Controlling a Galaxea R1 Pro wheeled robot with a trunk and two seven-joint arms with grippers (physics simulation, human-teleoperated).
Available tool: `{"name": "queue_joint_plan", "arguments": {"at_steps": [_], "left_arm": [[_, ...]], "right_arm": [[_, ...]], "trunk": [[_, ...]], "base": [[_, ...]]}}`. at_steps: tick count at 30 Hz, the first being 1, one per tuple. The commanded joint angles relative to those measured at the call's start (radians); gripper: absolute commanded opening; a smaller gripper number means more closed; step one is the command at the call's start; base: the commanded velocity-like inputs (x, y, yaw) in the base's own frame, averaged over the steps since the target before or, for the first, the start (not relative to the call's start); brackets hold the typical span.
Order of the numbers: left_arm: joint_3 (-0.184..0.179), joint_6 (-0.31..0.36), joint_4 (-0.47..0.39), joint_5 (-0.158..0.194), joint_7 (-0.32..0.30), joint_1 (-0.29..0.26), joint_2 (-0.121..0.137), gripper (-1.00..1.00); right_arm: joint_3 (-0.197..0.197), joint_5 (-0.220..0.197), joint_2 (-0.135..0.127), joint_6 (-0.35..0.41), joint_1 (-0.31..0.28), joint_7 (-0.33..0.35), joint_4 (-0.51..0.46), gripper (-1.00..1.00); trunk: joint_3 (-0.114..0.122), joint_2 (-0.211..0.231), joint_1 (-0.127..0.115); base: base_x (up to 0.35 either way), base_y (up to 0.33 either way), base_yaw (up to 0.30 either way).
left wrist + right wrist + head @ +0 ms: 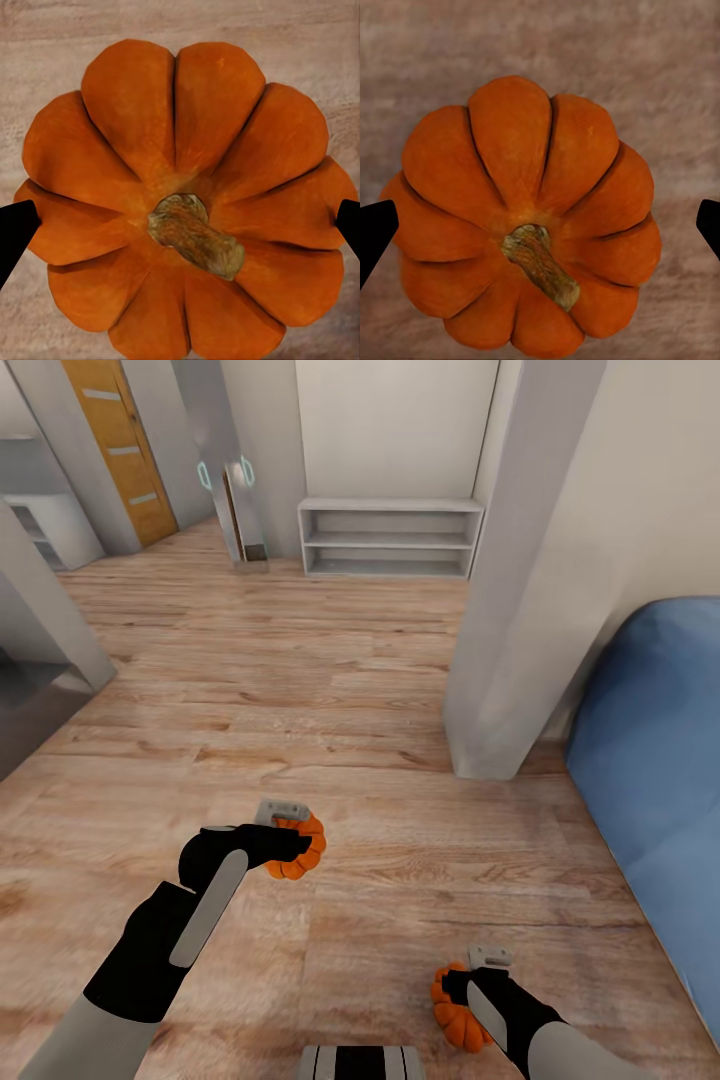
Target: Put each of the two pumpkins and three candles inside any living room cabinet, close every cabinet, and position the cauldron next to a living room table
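I am holding two orange ribbed pumpkins above the wooden floor. My left gripper (297, 838) is shut on one pumpkin (300, 860), low and left of centre in the head view. In the left wrist view this pumpkin (150, 112) shows stem-up, with a black fingertip (15, 229) pressed against each side. My right gripper (470, 988) is shut on the other pumpkin (455, 1015) near the lower edge. In the right wrist view that pumpkin (525, 187) sits between the fingertips (376, 225). The candles, cabinet, cauldron and table are out of view.
A white open shelf unit (390, 537) stands against the far wall. A grey pillar (515, 610) rises at the right, with a blue cushioned seat (660, 760) beyond it. An orange door (120, 445) is at the far left, and a grey block (40, 660) at the left edge.
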Motion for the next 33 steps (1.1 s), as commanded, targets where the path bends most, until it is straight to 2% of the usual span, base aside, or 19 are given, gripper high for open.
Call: {"name": "queue_joint_plan", "arguments": {"at_steps": [1,3,12,16,30,33], "left_arm": [[-0.002,0.002,-0.001,0.009,0.011,-0.001,0.001,-1.0],[-0.002,0.002,-0.001,0.009,0.011,-0.001,0.001,-1.0],[-0.002,0.002,-0.001,0.01,0.011,-0.001,0.001,-1.0],[-0.002,0.002,-0.001,0.01,0.011,-0.001,0.001,-1.0],[-0.002,0.002,-0.001,0.01,0.011,-0.001,0.001,-1.0],[-0.002,0.002,-0.001,0.01,0.011,-0.001,0.001,-1.0]], "right_arm": [[0.009,-0.009,0.0,0.005,0.0,-0.007,-0.002,1.0],[0.009,-0.009,0.0,0.005,0.0,-0.007,-0.002,1.0],[0.011,-0.009,0.002,0.006,0.0,-0.007,-0.001,1.0],[0.011,-0.009,0.002,0.006,0.0,-0.007,-0.001,1.0],[0.012,-0.009,0.002,0.007,0.0,-0.006,0.001,1.0],[0.012,-0.009,0.002,0.007,0.0,-0.006,0.001,1.0]], "trunk": [[-0.005,-0.001,0.0],[-0.012,-0.001,0.001],[-0.012,-0.001,0.001],[-0.028,-0.002,0.003],[-0.028,-0.002,0.003],[-0.04,-0.003,0.004]], "base": [[0.0,0.0,0.0],[0.0,0.0,0.0],[0.0,0.0,0.0],[0.0,0.0,0.0],[0.0,0.0,0.0],[0.0,0.0,0.0]]}}
